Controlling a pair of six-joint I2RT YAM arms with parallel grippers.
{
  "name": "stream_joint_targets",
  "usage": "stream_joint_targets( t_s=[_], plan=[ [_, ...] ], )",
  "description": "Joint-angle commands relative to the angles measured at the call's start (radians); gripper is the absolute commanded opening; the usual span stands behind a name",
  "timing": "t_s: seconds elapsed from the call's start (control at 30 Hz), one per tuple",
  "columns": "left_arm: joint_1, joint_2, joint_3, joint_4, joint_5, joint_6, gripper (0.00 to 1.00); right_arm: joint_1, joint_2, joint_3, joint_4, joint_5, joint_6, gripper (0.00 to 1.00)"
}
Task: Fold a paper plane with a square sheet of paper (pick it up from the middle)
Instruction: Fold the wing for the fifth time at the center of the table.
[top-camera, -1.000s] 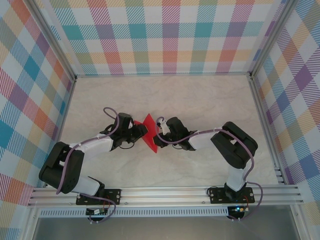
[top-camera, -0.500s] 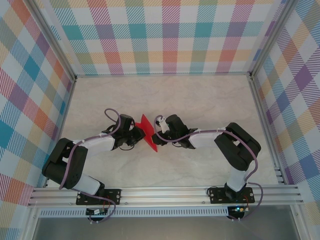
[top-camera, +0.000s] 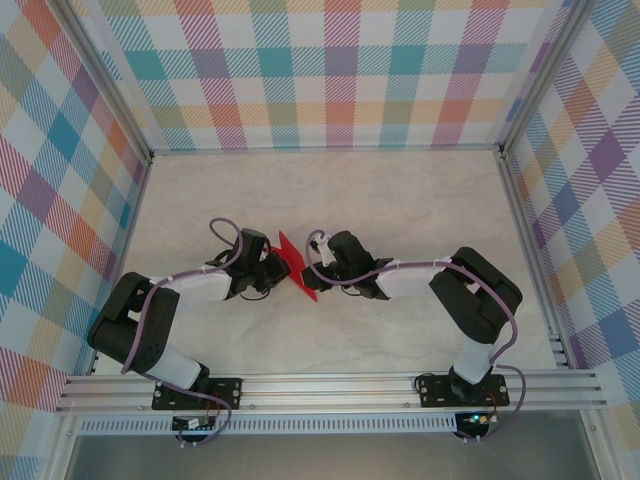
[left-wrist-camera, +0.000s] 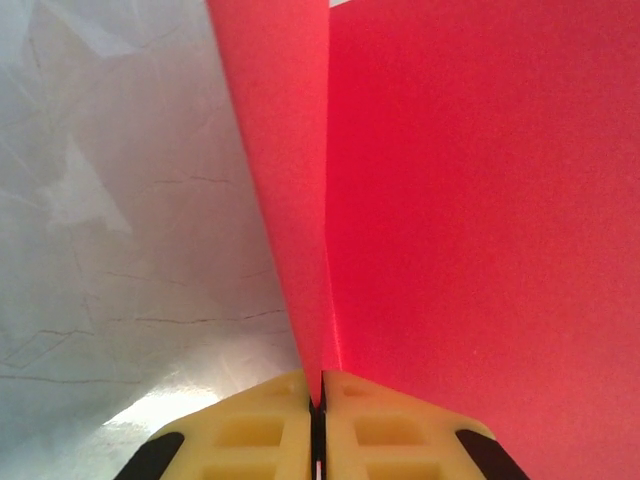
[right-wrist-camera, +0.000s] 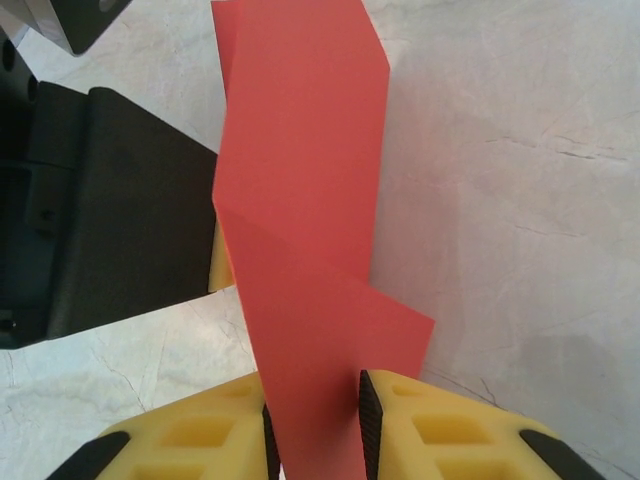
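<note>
Where plaid walls (top-camera: 340, 70) ring marbled table (top-camera: 400, 200), red paper (top-camera: 298, 268) central.

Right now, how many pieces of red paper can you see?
1. The red sheet, partly folded, is over the middle of the table, pinched by the left gripper and passing between the right gripper's parted jaws. Nothing suggests another hidden.

The paper (top-camera: 297, 266) is plain bright red, thin and unmarked, folded along more than one crease into overlapping panels. It is held on edge near the middle of the table. The left gripper (left-wrist-camera: 318, 398) pinches it at a crease, and another end passes between the parted fingers of the right gripper (right-wrist-camera: 312, 425).
</note>
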Motion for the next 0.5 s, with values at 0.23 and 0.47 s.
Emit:
stream_joint_targets(
  t_s=[0.23,0.47],
  plan=[
    [0.007,0.006,0.001,0.046,0.029,-0.019,0.10,0.014,0.010,0.053,0.012,0.087,0.020,0.29],
    [0.007,0.016,-0.002,0.066,0.042,-0.027,0.11,0.016,0.004,0.061,-0.014,0.116,-0.026,0.15]
  ],
)
